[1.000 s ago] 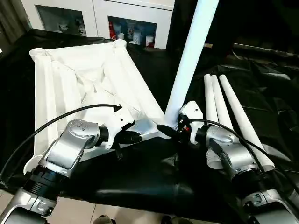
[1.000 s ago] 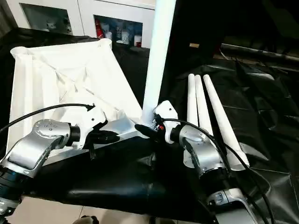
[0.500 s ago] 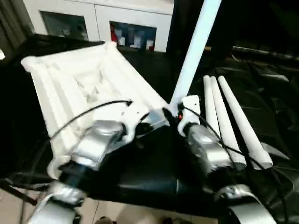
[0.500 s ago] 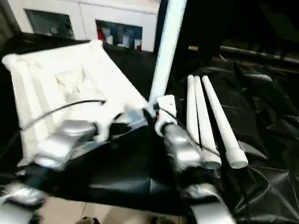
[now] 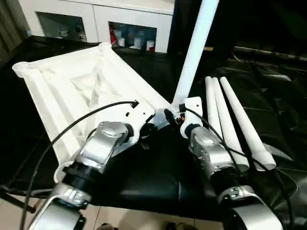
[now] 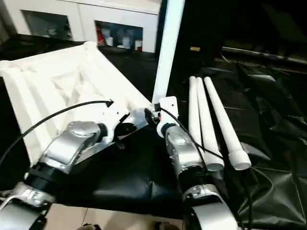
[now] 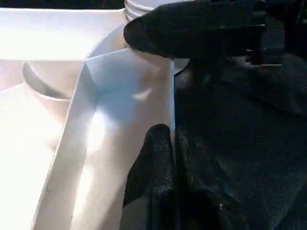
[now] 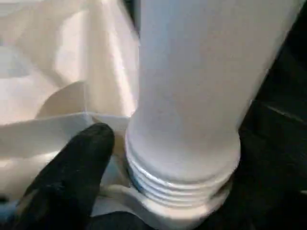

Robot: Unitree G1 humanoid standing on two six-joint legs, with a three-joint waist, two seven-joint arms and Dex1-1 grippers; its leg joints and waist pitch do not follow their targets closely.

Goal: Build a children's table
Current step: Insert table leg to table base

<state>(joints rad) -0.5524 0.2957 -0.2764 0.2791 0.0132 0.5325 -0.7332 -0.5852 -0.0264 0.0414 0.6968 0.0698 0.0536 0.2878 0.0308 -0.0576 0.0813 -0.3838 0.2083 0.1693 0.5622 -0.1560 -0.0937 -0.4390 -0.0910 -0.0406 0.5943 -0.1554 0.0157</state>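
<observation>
The children's table top (image 5: 72,86) lies upside down on black cloth, ribbed underside up. One white leg (image 5: 194,52) stands upright in the near right corner socket (image 8: 182,201), its threaded base showing. My right gripper (image 5: 171,115) is open around that base, and one black finger (image 8: 72,177) sits just beside the tube. My left gripper (image 5: 146,129) is shut on the top's near rim (image 7: 120,96), close to the same corner. Three more legs (image 5: 230,124) lie side by side on the cloth to the right.
A white cabinet (image 5: 96,24) with glass-fronted shelves stands behind the table top. Crumpled black cloth (image 5: 158,172) covers the work surface out to its near edge. A black cable (image 5: 72,129) loops over my left forearm.
The camera has shifted and tilted. My right gripper's fingers have spread wider around the leg's base. The leg stays upright in its socket, and the left gripper keeps its hold on the rim.
</observation>
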